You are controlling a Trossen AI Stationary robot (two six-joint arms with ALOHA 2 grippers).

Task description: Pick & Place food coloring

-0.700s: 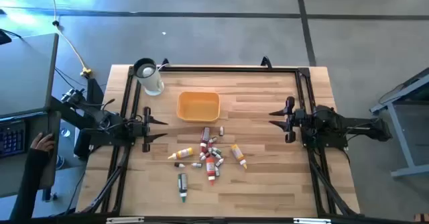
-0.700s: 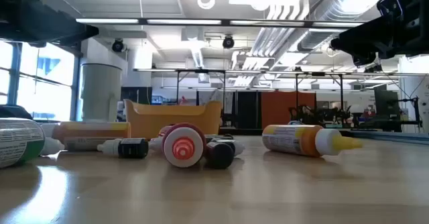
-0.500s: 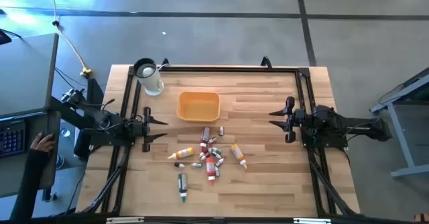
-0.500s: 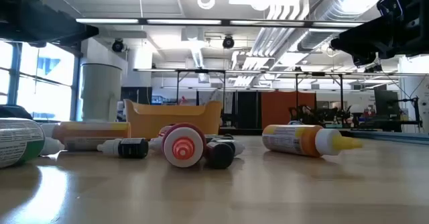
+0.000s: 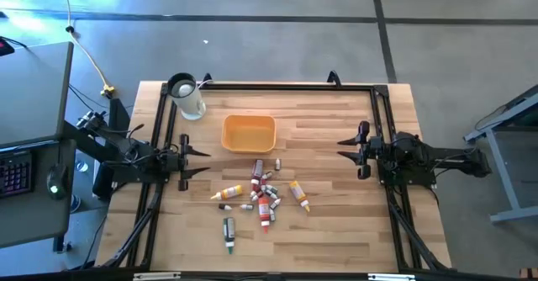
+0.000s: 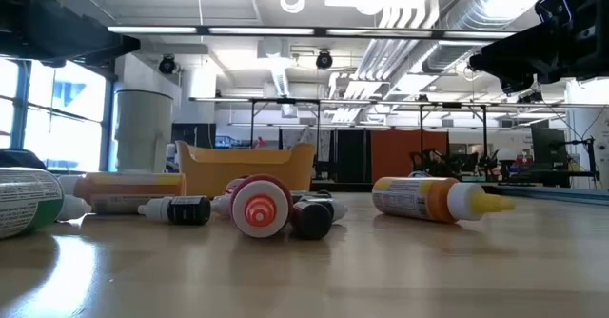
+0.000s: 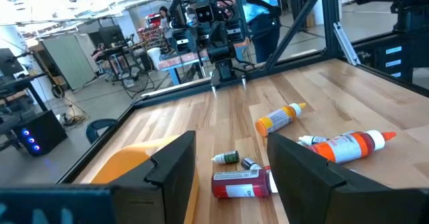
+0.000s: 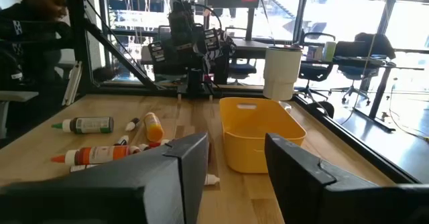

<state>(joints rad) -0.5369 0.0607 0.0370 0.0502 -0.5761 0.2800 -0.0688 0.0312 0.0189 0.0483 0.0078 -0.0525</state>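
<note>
A pale wooden slat table (image 5: pixel 336 222) is seen from above, with a shallow yellow-orange square plastic tray (image 5: pixel 248 134) near its middle serving as the landmark.

Well to the left of the tray, the left gripper (image 5: pixel 198 161) hovers over bare wood, its two dark fingers standing apart with nothing between them. Beyond the tray's left corner stands a white plastic jug (image 5: pixel 187 98).

Just in front of the tray lies the food coloring, a loose scatter of small bottles and tubes. At the left of the scatter lies a yellow-orange squeeze bottle with a pale nozzle (image 5: pixel 228 194), and farther from the tray, alone, a dark green bottle with a green tip (image 5: pixel 229 232). In the middle, tightly packed and partly touching, are tiny dark vials with pale caps (image 5: pixel 266 180) and a long red-orange tube (image 5: pixel 264 208). At the right of the scatter lies an orange bottle with a yellow pointed cap (image 5: pixel 298 195), angled away from the heap.

Well to the right of the tray, the right gripper (image 5: pixel 350 147) also hovers, its fingers parted and empty.

These bottles look light, smooth, round and likely to roll or slip. The squeeze bodies probably give under pressure, so a gentle pinch across the mid-body, not the tapered cap, seems safest. The outlying bottles look easiest to take first, since the fingers have room on either side.
</note>
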